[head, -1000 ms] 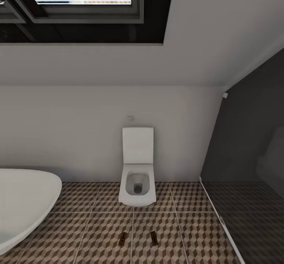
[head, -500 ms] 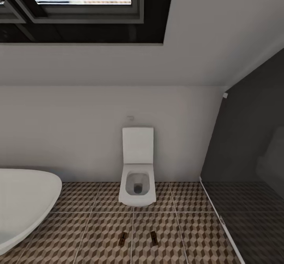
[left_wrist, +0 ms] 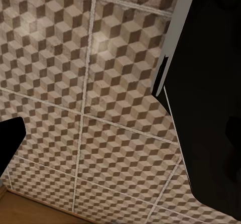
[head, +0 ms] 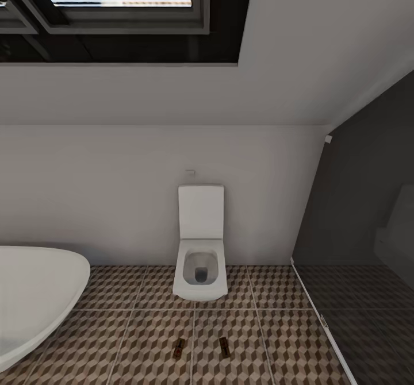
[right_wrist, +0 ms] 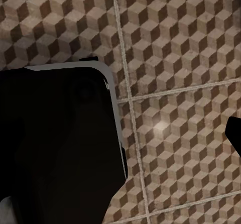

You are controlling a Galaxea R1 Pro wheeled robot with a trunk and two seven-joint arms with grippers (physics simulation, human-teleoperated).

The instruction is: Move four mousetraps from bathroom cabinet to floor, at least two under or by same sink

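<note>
Two mousetraps lie flat on the cube-patterned bathroom floor (head: 144, 339) in front of the toilet, one (head: 179, 348) left of a grout line and the other (head: 223, 346) right of it. The other mousetraps, the cabinet and the sink are out of view. My left gripper (left_wrist: 120, 138) hangs open over bare tiles, with one dark fingertip (left_wrist: 10, 143) at the picture's edge. My right gripper (right_wrist: 120, 133) is also open above the tiles, one fingertip (right_wrist: 233, 133) showing. Neither holds anything.
A square white toilet (head: 200, 258) stands against the white back wall. The oval white bathtub (head: 34, 299) is at the left, and the dark glass shower (head: 356, 270) at the right. A skylight (head: 115, 6) is overhead. An orange-brown wooden edge (left_wrist: 30, 209) borders the tiles near my left arm.
The head view has not shifted. The mousetraps, toilet and bathtub have not moved.
</note>
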